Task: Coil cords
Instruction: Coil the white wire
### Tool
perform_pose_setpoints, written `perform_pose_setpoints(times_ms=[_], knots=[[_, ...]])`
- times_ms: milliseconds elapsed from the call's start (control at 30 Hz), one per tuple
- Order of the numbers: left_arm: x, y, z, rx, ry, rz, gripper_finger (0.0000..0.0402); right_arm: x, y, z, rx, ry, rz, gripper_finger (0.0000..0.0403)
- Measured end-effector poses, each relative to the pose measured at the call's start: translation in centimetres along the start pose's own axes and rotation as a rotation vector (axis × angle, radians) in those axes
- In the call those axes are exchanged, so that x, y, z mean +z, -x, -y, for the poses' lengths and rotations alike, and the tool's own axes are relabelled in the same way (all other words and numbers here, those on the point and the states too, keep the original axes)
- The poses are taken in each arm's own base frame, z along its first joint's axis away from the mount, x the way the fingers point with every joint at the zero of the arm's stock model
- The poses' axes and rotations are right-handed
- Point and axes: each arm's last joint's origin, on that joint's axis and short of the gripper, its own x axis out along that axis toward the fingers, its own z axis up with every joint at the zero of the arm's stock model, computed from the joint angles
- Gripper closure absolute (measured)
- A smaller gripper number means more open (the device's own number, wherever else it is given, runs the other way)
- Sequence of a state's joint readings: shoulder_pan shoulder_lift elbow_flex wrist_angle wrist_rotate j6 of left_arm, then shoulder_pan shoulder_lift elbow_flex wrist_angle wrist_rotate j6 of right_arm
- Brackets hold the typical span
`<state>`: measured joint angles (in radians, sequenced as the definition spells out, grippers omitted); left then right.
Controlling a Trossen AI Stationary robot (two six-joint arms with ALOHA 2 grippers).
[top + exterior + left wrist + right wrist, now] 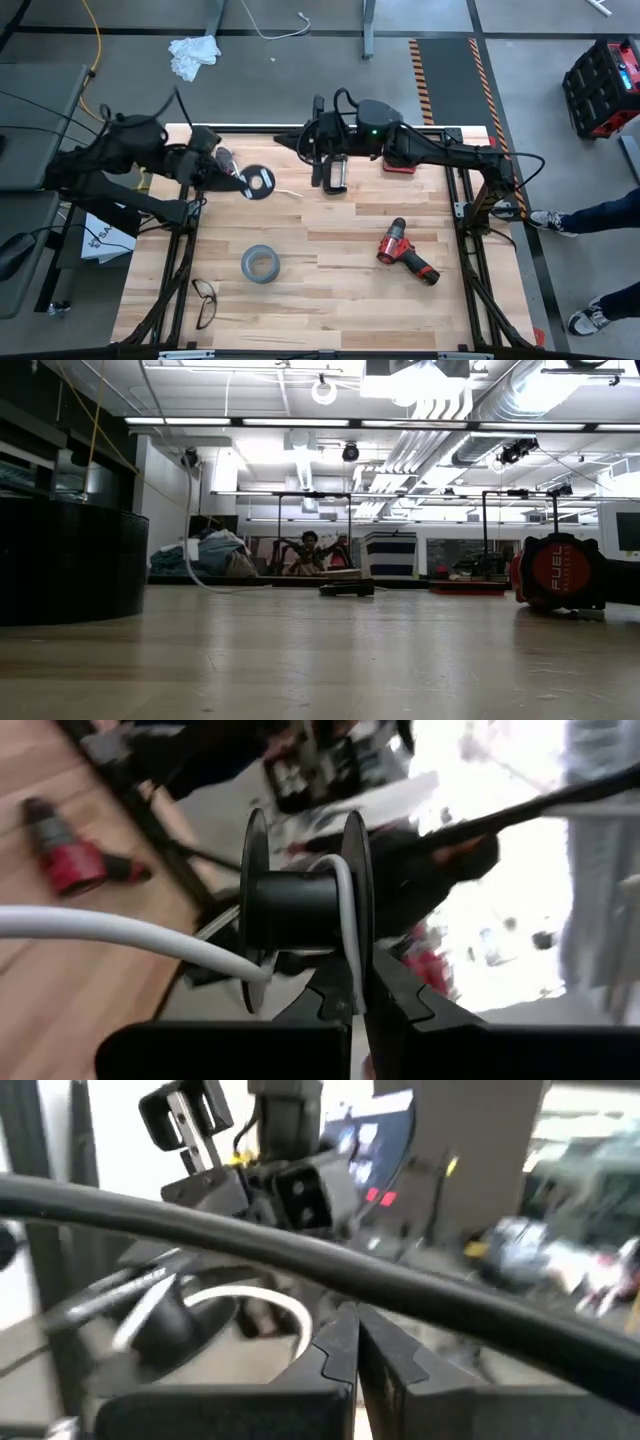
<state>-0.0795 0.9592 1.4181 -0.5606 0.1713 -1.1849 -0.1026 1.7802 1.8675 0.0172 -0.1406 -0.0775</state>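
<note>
Left claw point(358, 1005) pinches spool point(300, 910) rim; right claw point(355, 1345) pressed together, idle. Feed cord point(120, 930) taut onto hub w/ even turns.

left hand point(357, 1005) closed; right hand point(355, 1342) closed

- The word "FUEL", in pale sideways letters, stands on the round red end face of the red and black power drill point(561, 572) that lies on the bench in the low view; a line of smaller print beside it is too small to read.
- Dark letters beginning "SA" show on the white card or sheet point(101, 236) beside the bench's left edge in the high view; the rest is hidden.
</note>
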Motion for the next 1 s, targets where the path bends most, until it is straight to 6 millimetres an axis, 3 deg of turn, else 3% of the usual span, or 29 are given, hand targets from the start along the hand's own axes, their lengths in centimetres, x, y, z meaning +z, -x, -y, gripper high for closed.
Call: perform_pose_setpoints(times_ms=[133,267,633,1000], knots=[[-0.4,-0.8,-1.1,0.097,-0.057,-0.076,0.0401,-1.0,0.3,0.4,0.067,-0.163,-0.107,0.0402],[-0.6,-1.9,-2.2,0.187,-0.155,-0.137,0.0401,-2.1,0.5,0.4,0.090,-0.214,-0.228,0.0390],[-1.0,-6.4,-4.4,0.288,-0.466,-0.277,0.0401,-2.9,0.8,0.1,0.145,-0.457,-0.331,0.0298],[-1.0,-9.3,-6.1,0.368,-0.690,-0.314,0.0401,-3.8,0.5,0.4,0.115,-0.843,-0.410,0.0290]])
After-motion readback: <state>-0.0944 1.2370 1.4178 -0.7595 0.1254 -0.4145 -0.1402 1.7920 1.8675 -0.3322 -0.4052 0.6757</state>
